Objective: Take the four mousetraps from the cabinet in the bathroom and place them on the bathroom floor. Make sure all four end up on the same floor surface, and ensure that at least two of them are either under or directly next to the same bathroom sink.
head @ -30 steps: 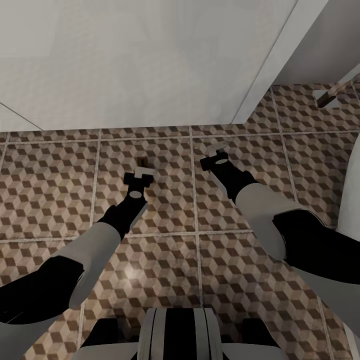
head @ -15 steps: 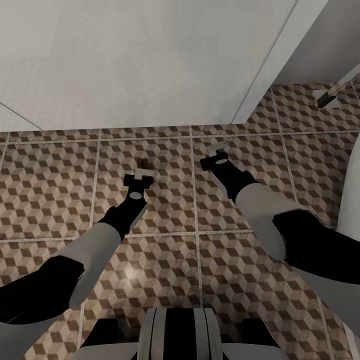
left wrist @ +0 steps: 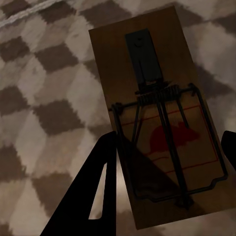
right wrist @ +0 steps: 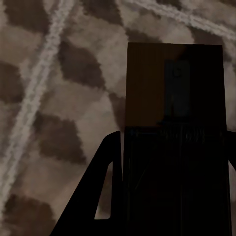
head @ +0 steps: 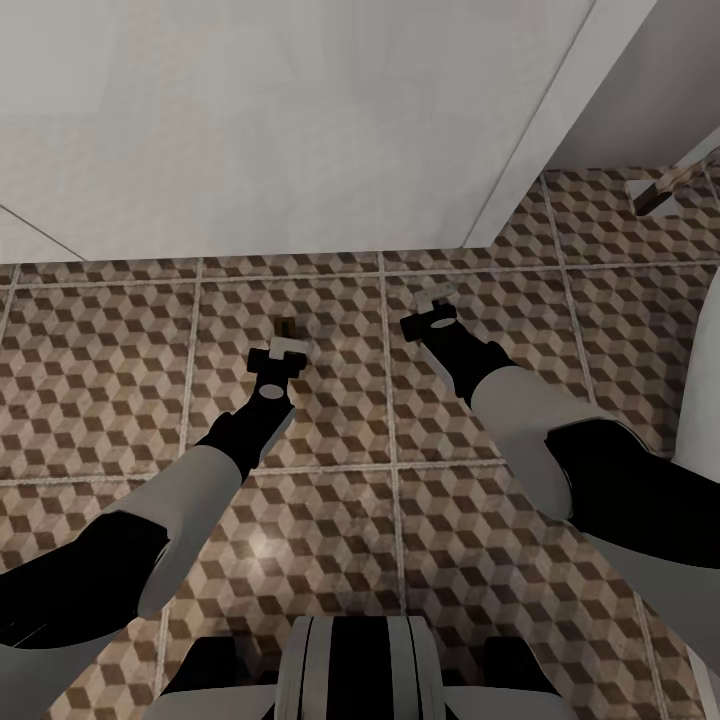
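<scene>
Black and white, the robot's trunk (head: 350,668) sits at the near edge of the head view, with both arms reaching forward and down toward the bathroom floor (head: 120,380), whose cube-printed tiles are split by pale grout lines.

Out ahead, the left gripper (head: 281,348) is low over a tile. Just past its tips a small dark-brown mousetrap (head: 287,325) shows on the floor. The left wrist view shows this mousetrap (left wrist: 160,118) close up: a brown wooden slab with a wire spring bar, a dark metal tab and a red mouse print, flat against the tile pattern. One dark finger (left wrist: 96,191) stands beside one long edge and a sliver of the other shows at the far edge, so the jaws sit on either side of the slab; whether they press it I cannot tell.

The right gripper (head: 432,308) is a little farther forward. In the right wrist view a second mousetrap (right wrist: 174,123), deep in shadow, fills the span between its two fingers (right wrist: 101,182), which appear closed on its edges.

Beyond both, a white panel (head: 280,120) rises from the floor.
</scene>
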Robot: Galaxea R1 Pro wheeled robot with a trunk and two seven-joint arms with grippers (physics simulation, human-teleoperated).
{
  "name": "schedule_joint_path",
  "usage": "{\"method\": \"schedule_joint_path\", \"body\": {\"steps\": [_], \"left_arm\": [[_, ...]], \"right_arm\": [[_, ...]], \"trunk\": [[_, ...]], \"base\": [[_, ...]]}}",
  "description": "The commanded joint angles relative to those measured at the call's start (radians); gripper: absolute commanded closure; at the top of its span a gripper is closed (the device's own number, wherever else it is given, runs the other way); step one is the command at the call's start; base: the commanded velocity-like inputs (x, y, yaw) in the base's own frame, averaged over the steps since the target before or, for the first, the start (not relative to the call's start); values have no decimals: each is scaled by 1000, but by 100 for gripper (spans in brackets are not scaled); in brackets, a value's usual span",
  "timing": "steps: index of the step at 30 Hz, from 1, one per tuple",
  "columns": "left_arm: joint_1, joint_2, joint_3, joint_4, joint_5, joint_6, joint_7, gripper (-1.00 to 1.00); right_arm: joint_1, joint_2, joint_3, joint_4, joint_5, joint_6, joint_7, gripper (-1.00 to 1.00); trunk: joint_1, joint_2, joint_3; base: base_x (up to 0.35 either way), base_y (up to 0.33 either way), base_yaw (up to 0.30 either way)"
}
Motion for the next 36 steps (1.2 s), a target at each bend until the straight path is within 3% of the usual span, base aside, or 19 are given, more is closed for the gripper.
{"method": "schedule_joint_path", "body": {"steps": [1,10,16,36], "left_arm": [[-1,0,-5,1,-10,1,10,100],[-1,1,-5,4,-9,1,10,100],[-1,3,-5,7,-9,1,10,100],[-1,3,-5,15,-9,1,10,100]], "right_arm": [[0,0,4,-2,9,9,-2,100],[0,0,4,-1,9,-29,1,100],[0,0,4,7,9,-78,53,100],[0,0,4,40,10,-86,81,100]], "trunk": [[0,0,0],[0,0,0],[0,0,0],[0,0,0]], "base": [[0,0,0],[0,0,0],[0,0,0],[13,0,0]]}}
